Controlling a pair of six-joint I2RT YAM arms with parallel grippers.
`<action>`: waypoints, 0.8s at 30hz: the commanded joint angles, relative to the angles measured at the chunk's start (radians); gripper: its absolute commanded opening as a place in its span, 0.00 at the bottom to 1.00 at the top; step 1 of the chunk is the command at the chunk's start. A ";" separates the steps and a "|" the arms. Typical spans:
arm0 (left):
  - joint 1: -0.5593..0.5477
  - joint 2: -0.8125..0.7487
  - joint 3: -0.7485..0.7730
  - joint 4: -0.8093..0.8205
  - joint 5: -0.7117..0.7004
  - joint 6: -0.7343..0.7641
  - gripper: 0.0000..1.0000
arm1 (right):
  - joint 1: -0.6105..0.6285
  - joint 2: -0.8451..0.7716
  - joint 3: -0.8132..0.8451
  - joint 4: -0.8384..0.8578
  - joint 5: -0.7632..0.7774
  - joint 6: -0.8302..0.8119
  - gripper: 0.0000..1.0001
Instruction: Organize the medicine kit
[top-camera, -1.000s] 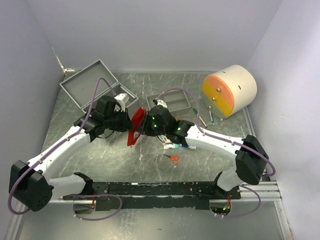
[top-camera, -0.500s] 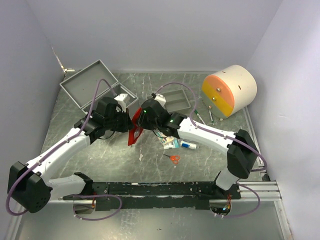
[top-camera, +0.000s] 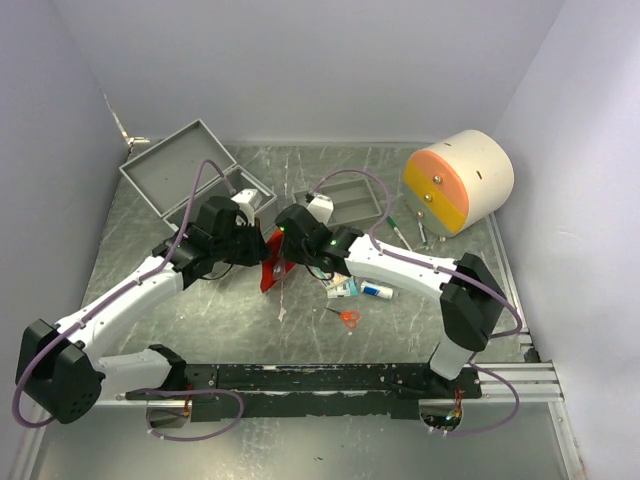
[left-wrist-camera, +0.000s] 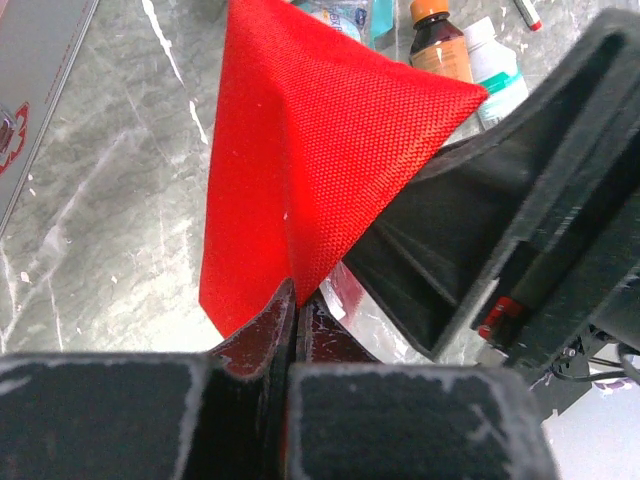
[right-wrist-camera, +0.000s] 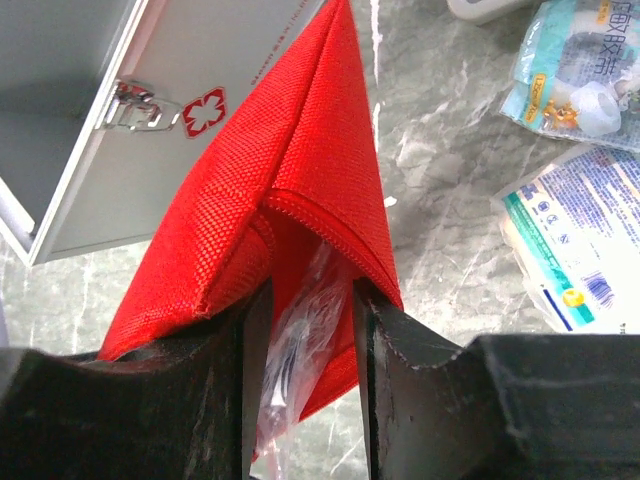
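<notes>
While the red pouch (top-camera: 271, 270) hangs between the two arms above the middle of the table (top-camera: 200, 330), we see the main risk in the fabric. The left gripper (left-wrist-camera: 295, 298) is pinched tight on a thin edge of the pouch, and a sideways tug from the other arm could pull that edge free. The right gripper (right-wrist-camera: 307, 300) sits at the pouch mouth, jaws a little apart with a clear packet (right-wrist-camera: 300, 355) between them. We cannot tell whether they press the packet or only flank it. If the mouth folds shut, the packet could crumple against the lip or drop out.

The two wrists are nearly touching, so any twist risks them knocking together. The grey kit case (top-camera: 190, 165) lies just behind the left arm, and the loose sachets (right-wrist-camera: 575, 240) and bottles (left-wrist-camera: 440, 45) lie close beside the right. The scissors (top-camera: 348, 317) lie nearer the bases. We judge the freest room to be the bare table toward the near left.
</notes>
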 joint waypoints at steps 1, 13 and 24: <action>-0.009 0.003 0.007 0.053 0.013 -0.021 0.07 | 0.003 0.035 0.006 0.021 0.049 0.009 0.38; -0.009 0.032 0.055 -0.019 0.037 -0.086 0.07 | 0.009 -0.029 -0.129 0.230 0.116 -0.041 0.00; -0.009 0.133 0.178 -0.200 0.004 -0.198 0.07 | 0.069 -0.109 -0.194 0.460 0.257 -0.322 0.00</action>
